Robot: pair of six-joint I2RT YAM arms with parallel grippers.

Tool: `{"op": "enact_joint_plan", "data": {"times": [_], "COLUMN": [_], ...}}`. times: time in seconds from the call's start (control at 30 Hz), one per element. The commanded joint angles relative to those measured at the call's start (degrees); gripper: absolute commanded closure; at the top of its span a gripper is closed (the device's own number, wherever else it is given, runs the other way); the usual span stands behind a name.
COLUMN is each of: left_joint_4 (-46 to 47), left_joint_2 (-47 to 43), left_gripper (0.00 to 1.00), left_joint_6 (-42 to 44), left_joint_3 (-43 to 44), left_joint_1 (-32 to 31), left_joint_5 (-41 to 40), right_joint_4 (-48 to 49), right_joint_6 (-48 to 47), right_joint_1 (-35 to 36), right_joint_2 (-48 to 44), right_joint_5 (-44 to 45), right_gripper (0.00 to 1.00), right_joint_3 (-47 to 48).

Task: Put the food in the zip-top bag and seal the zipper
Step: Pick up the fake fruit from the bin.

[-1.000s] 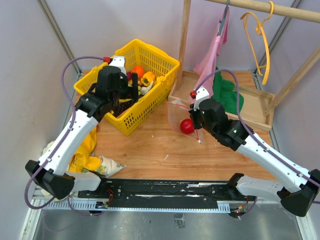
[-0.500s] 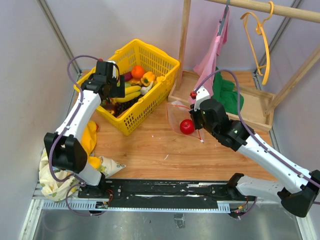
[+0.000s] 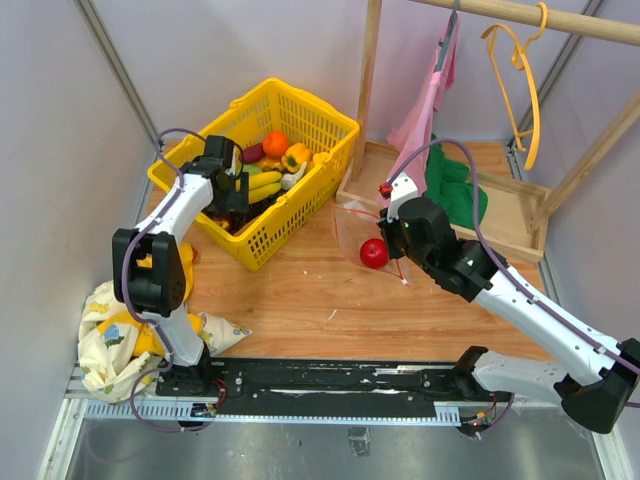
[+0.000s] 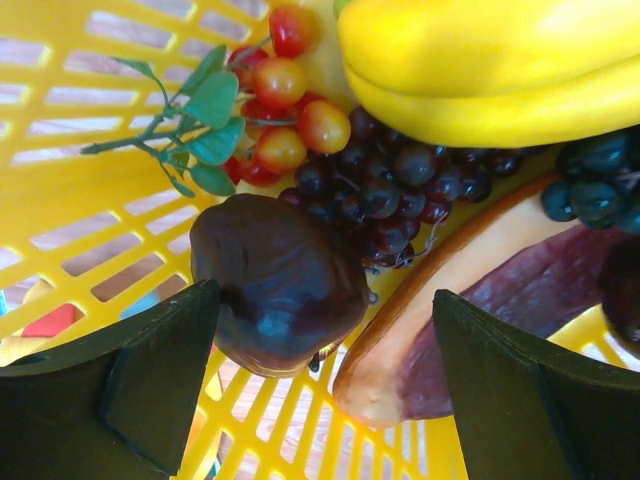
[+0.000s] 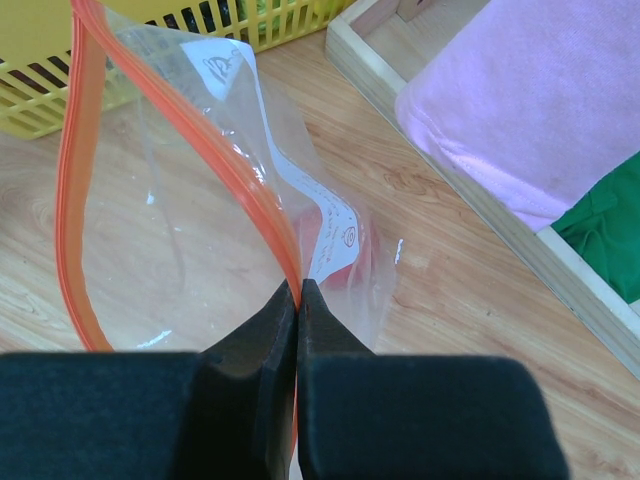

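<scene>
Pinching the bag (image 5: pixel 180 230) at its zipper (image 5: pixel 64 190) with the right gripper (image 5: pixel 298 290), apple (image 3: pixel 374 252) already inside, and holding the left gripper (image 4: pixel 320 325), jaws spread, over grapes (image 4: pixel 385 190) and bananas (image 4: pixel 480 50) in the basket (image 3: pixel 300 212), sealing undone.

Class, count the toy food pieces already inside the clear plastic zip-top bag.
1: the round red toy apple, inside the clear plastic zip-top bag whose red zipper strip the right gripper pinches. More could hide behind that gripper.

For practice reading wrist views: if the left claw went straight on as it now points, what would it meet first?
Probably the dark rounded fruit lying in the yellow basket, ahead between its open fingers; depth is unclear.
</scene>
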Motion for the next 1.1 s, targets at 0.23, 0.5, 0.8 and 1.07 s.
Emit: {"op": "enact_joint_plan", "data": {"times": [0.23, 0.5, 0.8, 1.07], "left_joint_4": [0.52, 0.1, 0.09, 3.65], "left_joint_2": [4.74, 6.4, 3.84, -4.67], "left_gripper": [0.09, 0.13, 0.34, 0.43], "left_joint_6": [-0.77, -0.77, -0.63, -0.17], "left_joint_3": [-4.49, -4.25, -3.72, -5.41], "left_joint_1": [1.07, 1.07, 1.07, 0.64], "left_joint_5": [-2.31, -2.33, -1.47, 0.71], "right_joint_4": [-0.1, 0.2, 0.03, -0.56], "right_joint_6": [-0.61, -0.51, -0.42, -0.43], "right_joint_1": [-0.99, -0.98, -1.03, -1.02], "right_joint_2": [0.75, 0.91, 0.52, 0.49], "right_joint_5": [0.36, 0.36, 0.4, 1.05], "right_gripper": [0.99, 0.99, 0.99, 0.99], "right_joint_3": [-0.59, -0.67, -0.35, 0.38]}}
